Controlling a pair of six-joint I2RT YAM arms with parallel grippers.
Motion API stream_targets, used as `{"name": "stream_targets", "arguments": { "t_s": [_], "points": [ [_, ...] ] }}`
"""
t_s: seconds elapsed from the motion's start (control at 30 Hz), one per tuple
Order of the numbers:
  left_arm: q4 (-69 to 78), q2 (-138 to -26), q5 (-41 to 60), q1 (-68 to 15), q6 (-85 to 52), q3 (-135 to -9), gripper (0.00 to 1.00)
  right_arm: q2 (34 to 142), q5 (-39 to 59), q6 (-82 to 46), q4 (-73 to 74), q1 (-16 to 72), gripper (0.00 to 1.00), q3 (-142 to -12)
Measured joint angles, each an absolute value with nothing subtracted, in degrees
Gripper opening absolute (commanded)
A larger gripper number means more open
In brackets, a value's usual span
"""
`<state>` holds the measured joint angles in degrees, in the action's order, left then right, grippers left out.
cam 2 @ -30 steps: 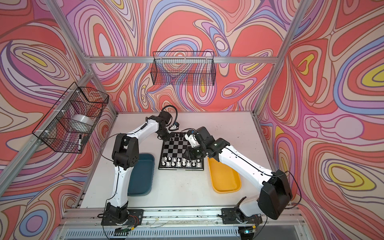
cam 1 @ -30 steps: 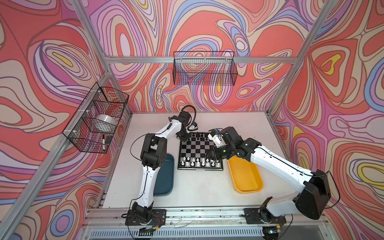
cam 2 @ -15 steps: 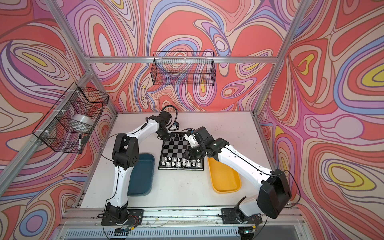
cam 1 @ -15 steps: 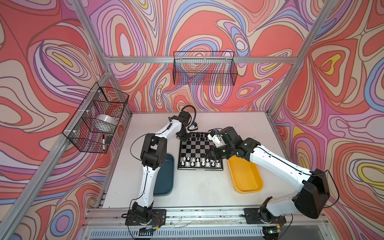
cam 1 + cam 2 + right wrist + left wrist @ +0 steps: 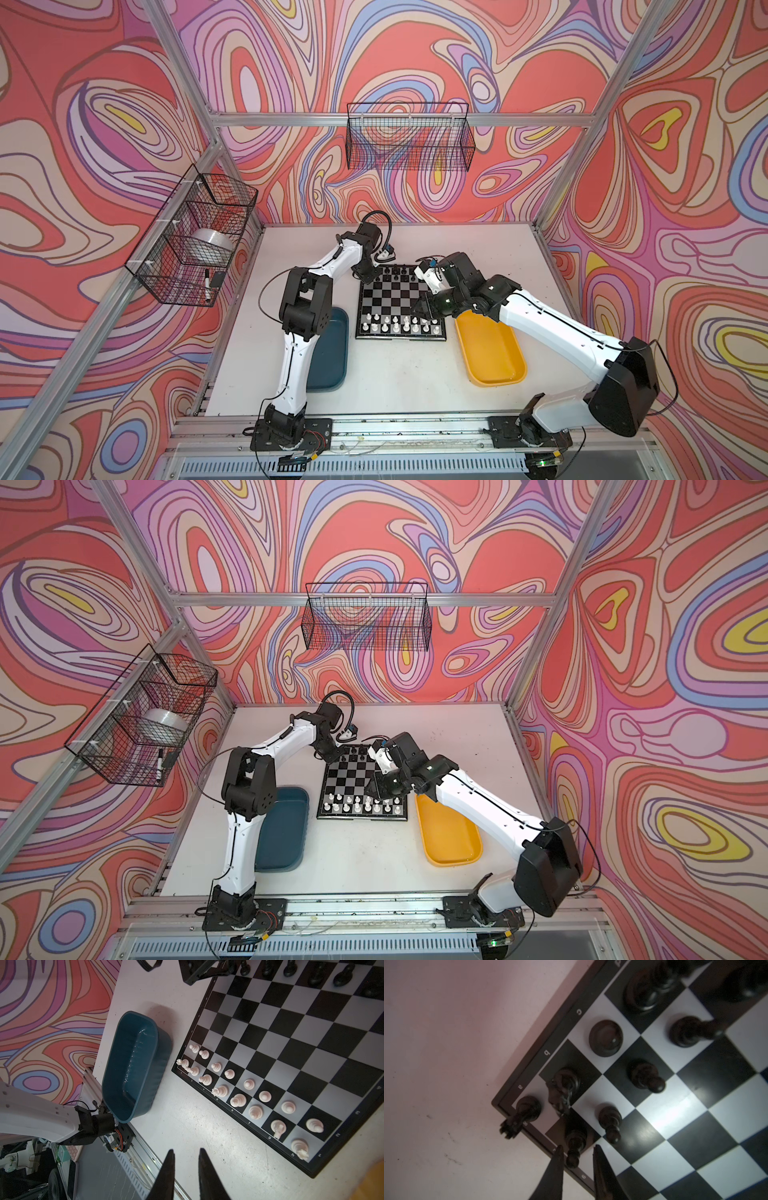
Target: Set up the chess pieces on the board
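The board [image 5: 395,297] [image 5: 349,777] lies mid-table. White chess pieces [image 5: 399,326] [image 5: 239,1100] fill its two near rows, and black ones [image 5: 397,270] stand along the far rows. My left gripper [image 5: 365,276] [image 5: 577,1148] is at the board's far left corner. It is open, its fingers either side of an upright black pawn [image 5: 575,1138], with a gap showing on one side. A black rook [image 5: 527,1108] and knight [image 5: 562,1088] stand beside the pawn. My right gripper [image 5: 419,309] [image 5: 186,1152] hovers over the board's right side, narrowly open and holding nothing.
A teal tray [image 5: 332,357] [image 5: 133,1064] lies left of the board, partly under the left arm. A yellow tray [image 5: 490,353] lies to the right. Wire baskets hang on the back wall [image 5: 409,137] and the left wall [image 5: 191,237].
The left jaws have parted a little around the black pawn. Both arms have stayed almost where they were.
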<state>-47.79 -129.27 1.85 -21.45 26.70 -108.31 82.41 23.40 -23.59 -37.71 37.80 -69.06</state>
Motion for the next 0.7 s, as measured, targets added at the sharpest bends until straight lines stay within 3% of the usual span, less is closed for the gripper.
{"name": "stream_targets", "arguments": {
  "t_s": [0.3,0.7],
  "points": [
    [-47.8,-126.3,1.9,-21.5,26.4,-105.9,0.29,82.4,23.4,-23.6,-37.7,37.8,0.23,-69.3],
    [-48.4,-117.1,1.8,-21.4,26.3,-99.2,0.39,82.5,20.8,-23.3,-36.8,37.8,0.4,-71.8]
  ]
}}
